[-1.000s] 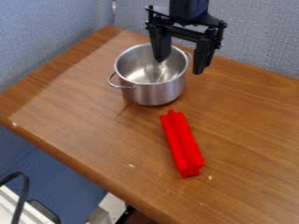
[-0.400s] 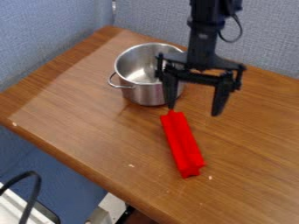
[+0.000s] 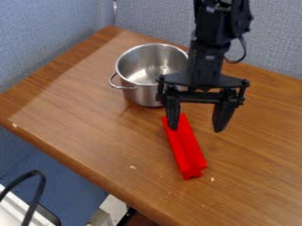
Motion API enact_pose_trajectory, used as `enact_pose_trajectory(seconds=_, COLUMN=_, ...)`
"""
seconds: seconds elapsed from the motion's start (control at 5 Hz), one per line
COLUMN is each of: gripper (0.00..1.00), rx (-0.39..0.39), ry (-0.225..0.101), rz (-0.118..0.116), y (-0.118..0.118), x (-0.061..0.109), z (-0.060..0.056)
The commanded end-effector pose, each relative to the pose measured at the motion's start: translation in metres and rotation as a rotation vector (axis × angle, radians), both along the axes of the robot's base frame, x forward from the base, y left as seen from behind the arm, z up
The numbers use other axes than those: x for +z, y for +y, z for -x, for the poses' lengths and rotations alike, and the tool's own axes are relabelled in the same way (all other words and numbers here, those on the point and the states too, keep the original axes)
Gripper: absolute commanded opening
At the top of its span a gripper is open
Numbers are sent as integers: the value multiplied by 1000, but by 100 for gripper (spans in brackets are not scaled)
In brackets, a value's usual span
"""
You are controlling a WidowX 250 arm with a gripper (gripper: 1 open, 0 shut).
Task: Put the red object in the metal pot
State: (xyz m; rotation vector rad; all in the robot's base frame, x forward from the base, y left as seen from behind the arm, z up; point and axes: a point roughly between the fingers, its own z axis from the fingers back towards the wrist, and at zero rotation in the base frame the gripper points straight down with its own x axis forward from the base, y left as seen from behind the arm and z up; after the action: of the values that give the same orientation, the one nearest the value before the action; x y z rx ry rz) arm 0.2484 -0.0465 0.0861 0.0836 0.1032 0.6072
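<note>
Nearest to us, the bright red, long rectangular block (image 3: 182,145) lies flat on the smooth wooden bench (image 3: 71,101). Our black gripper (image 3: 197,118) hangs over its far end, jaws wide apart, holding nothing. We judge the grasp comes next: lower and close. Behind stands the shiny round metal pot (image 3: 153,75), empty.

Our end effector (image 3: 203,116) has left its place over the metal pot (image 3: 154,73) and dropped toward five o'clock; we now hang above the far end of the red object (image 3: 183,146), wrist rolled.
</note>
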Motion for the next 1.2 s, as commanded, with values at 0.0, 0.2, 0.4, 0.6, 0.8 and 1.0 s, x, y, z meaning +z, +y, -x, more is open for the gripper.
enact_pose_trajectory(seconds=0.0, gripper=100, rx=35, ry=-45, rz=-20, y=-1, x=-2, z=0)
enact_pose_trajectory(seconds=0.2, gripper=100, rx=56, ry=-51, rz=-34, y=1, x=-9, z=1)
enact_pose_trajectory(seconds=0.4, gripper=100, rx=66, ry=-53, rz=-41, y=1, x=-16, z=2)
enact_pose_trajectory(seconds=0.6, gripper=100, rx=76, ry=-52, rz=-46, y=1, x=-22, z=1)
enact_pose_trajectory(seconds=0.8, gripper=100, rx=86, ry=-50, rz=-47, y=1, x=-29, z=1)
enact_pose_trajectory(seconds=1.0, gripper=100, rx=99, ry=-46, rz=-45, y=1, x=-34, z=0)
